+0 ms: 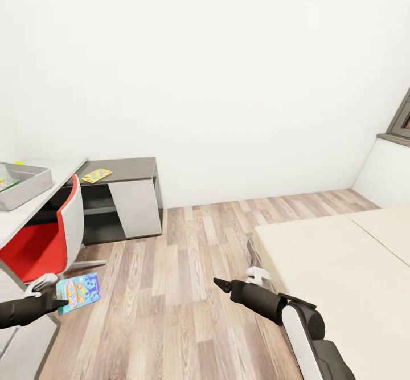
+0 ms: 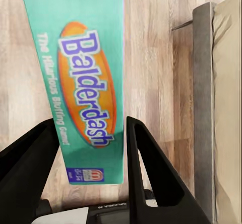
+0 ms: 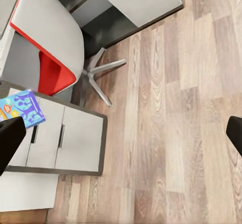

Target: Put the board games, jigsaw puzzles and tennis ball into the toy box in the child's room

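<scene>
The left end effector [image 1: 57, 303] is clamping a light blue board game [image 1: 79, 292] beside the red chair [image 1: 42, 237], its long axis lying along the fingers and pointing away from them. The right end effector [image 1: 219, 282] is hanging with fingers apart beside the bed [image 1: 336, 272].

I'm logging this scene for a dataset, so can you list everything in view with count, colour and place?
board game: one, light blue with orange logo, held in the left end effector.
jigsaw puzzle: one, multicoloured, on the low grey cabinet.
toy box: one, grey, on the table.
chair: one, red and white, at the table.
bed: one, beige, on the right.
floor: wood planks.
left end effector: black, shut on the game.
right end effector: black, open over the floor.
</scene>
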`<state>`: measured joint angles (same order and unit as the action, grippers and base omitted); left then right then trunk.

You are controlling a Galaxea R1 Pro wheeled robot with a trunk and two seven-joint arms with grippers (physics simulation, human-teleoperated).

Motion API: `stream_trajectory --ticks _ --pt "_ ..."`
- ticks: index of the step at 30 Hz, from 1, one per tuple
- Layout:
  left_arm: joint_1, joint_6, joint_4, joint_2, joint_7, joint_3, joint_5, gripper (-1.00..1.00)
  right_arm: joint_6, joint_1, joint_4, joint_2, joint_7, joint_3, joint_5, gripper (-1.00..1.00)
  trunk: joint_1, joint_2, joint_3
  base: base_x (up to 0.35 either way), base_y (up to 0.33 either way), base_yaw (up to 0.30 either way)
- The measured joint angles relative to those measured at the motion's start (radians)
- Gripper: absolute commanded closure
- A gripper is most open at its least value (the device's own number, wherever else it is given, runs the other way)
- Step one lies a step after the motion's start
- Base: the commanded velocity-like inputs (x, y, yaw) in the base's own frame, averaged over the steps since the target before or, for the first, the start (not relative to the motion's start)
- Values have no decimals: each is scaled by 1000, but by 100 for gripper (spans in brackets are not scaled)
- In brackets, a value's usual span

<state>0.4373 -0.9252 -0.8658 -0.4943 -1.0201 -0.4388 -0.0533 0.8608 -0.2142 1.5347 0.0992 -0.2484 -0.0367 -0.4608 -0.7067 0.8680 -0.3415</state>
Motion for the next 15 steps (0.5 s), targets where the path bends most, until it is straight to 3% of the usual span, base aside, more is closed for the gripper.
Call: stream_trajectory --ticks 4,15 --pt "0 -1 -7 -2 -93 -4 2 100 0 0 0 0 0 0 0 -100 0 0 0 0 0 282" --pt "0 8 -9 -26 -421 -18 0 100 0 0 0 0 0 0 0 -100 0 0 0 14 0 282"
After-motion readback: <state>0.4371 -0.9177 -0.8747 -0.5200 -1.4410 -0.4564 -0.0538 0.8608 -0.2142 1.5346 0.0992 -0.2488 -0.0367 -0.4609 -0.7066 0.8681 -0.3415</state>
